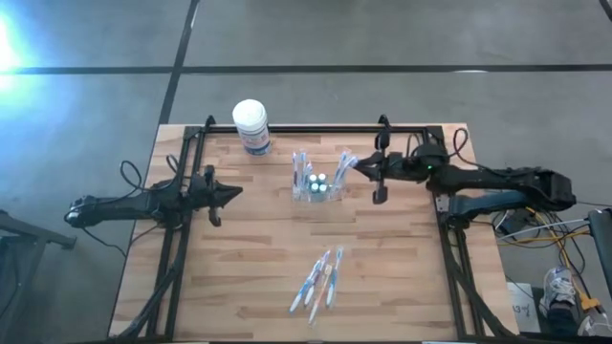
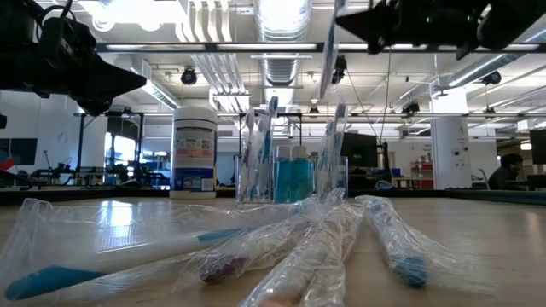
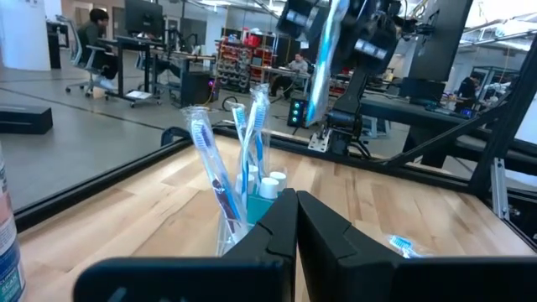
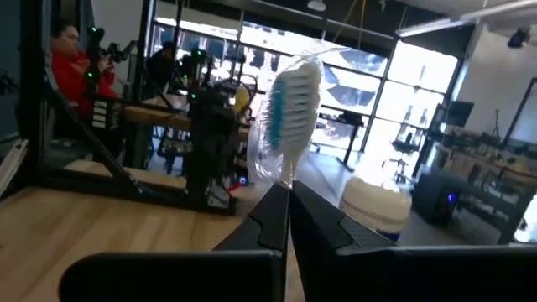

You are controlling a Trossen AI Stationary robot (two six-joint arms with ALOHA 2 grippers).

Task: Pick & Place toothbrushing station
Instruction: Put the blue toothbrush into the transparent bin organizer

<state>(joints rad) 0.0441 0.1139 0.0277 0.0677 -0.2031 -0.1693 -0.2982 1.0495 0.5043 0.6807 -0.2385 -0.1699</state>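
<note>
The see-through toothbrushing station (image 1: 316,187) stands mid-table, with wrapped toothbrushes (image 3: 210,164) upright in it and small blue bottles (image 2: 293,179) among them. My right gripper (image 1: 363,169) hovers just right of it and higher, shut on one wrapped toothbrush (image 2: 328,51). My left gripper (image 1: 235,192) is shut on nothing, held level at the table's left and pointing at the station. Several more wrapped toothbrushes (image 1: 320,277) lie flat on the wood near the front edge. My right gripper pinches the wrapped toothbrush between its two fingers just below the bristle head (image 4: 285,172), through the clear wrapper. The fingers come level from the table's right, across the brush. The head (image 4: 289,105) stands above the fingers, the handle (image 2: 324,81) hangs below, clear of the station.
A white tub with a blue label (image 1: 251,125) stands at the far left of the tabletop. Black frame rails (image 1: 316,129) run along the table's far edge and sides. Bare wood lies between the station and the loose toothbrushes.
</note>
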